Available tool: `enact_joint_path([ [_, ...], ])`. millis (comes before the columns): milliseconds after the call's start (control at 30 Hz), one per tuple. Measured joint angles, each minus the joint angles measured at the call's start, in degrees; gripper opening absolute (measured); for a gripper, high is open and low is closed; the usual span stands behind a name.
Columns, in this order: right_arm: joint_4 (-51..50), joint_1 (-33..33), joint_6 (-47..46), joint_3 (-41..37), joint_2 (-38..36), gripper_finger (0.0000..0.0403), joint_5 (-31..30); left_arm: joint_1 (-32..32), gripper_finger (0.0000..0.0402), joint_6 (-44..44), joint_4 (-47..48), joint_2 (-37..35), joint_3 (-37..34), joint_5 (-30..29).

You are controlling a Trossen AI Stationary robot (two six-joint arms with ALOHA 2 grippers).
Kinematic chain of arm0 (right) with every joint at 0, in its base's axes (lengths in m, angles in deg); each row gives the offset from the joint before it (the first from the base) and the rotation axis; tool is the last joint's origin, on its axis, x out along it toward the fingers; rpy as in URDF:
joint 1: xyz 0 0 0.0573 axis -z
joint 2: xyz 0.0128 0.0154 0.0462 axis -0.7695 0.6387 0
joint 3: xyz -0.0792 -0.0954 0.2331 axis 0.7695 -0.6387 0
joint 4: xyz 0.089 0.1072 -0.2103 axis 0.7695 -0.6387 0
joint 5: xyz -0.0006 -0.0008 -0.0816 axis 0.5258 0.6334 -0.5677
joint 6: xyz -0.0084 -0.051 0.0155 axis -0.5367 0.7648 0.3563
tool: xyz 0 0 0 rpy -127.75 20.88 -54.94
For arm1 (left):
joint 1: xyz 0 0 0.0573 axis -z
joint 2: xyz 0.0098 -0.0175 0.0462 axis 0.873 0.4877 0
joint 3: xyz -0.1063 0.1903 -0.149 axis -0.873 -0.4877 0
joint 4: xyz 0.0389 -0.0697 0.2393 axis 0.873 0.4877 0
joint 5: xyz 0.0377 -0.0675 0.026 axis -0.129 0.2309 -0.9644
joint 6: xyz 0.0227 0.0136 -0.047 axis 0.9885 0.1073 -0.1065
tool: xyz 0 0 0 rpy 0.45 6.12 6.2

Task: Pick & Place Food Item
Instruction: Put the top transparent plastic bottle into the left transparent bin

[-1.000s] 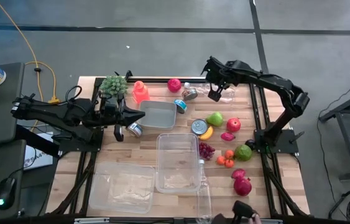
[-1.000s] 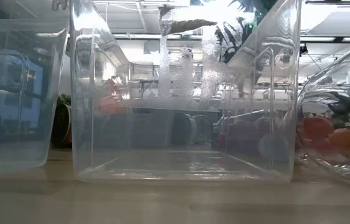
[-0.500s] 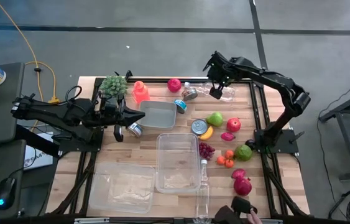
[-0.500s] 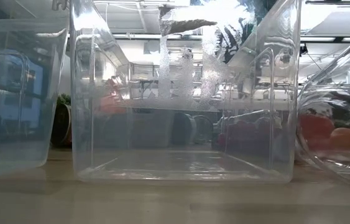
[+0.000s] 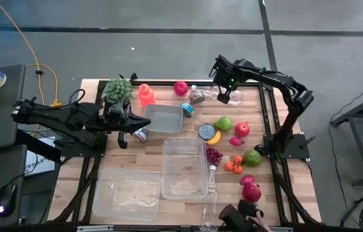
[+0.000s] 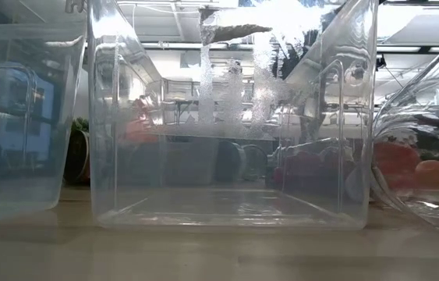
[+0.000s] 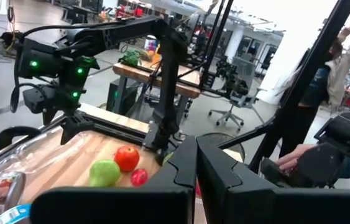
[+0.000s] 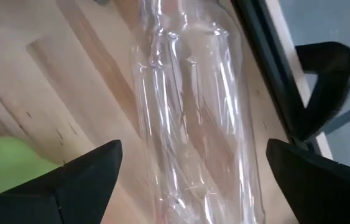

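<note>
A clear plastic bottle lies on its side on the wood by the table's far edge. My right gripper hangs open just above it, pointing down, one finger on either side of it, touching nothing; it is also in the high view. Food lies right of centre: a green pear, a red apple, a banana, grapes and oranges. My left gripper waits shut and level at the table's left, holding nothing.
Two clear bins stand near the front, a grey tray at centre. Several cans, a green plant, a red cup and a second clear bottle on its side are around them. A person's hand is at the near edge.
My right gripper has sunk toward the clear bottle at the far edge and stayed open. At the near edge the person's hand has shifted to the left.
</note>
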Motion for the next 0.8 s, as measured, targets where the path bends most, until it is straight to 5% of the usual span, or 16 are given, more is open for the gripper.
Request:
enact_joint_path([
  [467,-0.2,-0.3,-3.3,0.1,8.6,0.0388,-5.2,0.0,0.0001,0.2,3.1,0.0,0.0,0.0],
  [800,1.2,-0.3,-4.6,0.1,9.3,0.0369,-3.6,-0.5,0.0001,0.1,3.5,0.0,0.0,-0.4],
])
